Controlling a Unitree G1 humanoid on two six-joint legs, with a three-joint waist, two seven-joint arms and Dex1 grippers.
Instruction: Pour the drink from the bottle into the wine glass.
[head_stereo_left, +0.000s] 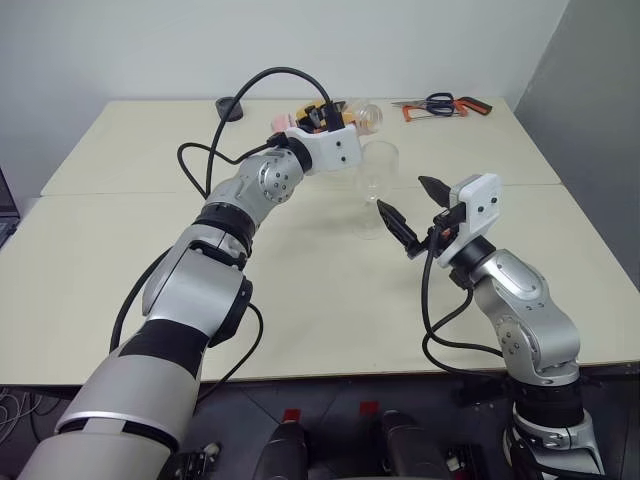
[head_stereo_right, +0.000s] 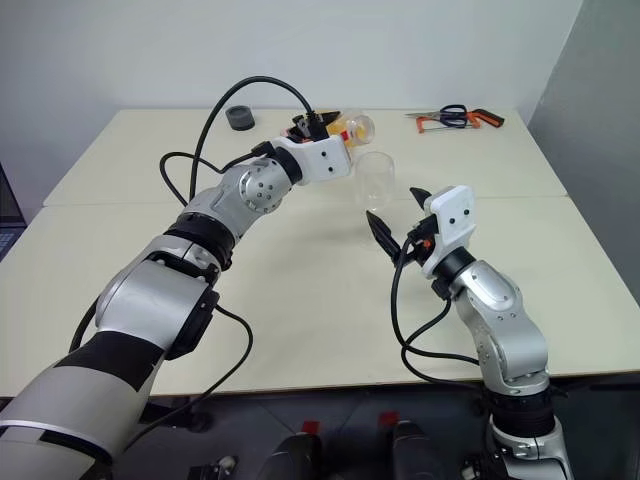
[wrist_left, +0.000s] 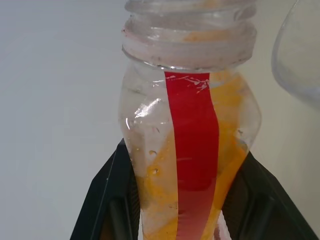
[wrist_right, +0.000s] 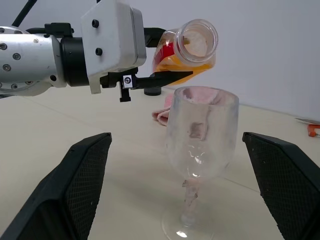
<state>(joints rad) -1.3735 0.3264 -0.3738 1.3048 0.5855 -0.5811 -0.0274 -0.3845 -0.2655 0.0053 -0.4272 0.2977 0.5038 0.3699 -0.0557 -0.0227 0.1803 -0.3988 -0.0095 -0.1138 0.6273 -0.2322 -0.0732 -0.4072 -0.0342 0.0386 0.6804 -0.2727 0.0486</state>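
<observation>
Right wrist view: left gripper (wrist_right: 170, 62) pinching tilted bottle (wrist_right: 192, 47) above wine glass (wrist_right: 200, 135); right gripper (head_stereo_left: 408, 208) spread wide nearby; hacksaw (head_stereo_left: 445, 106), black ring (head_stereo_left: 230, 107) behind.

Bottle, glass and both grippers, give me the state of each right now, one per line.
bottle: uncapped, tipped nearly level, mouth above the glass rim
drink: all in the bottle, none pouring
wine glass: upright on the table, empty
left gripper: jaws shut on the bottle
right gripper: jaws open, short of the glass

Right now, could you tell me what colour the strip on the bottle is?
Red, on the bottle; the left wrist view shows it best.
</observation>
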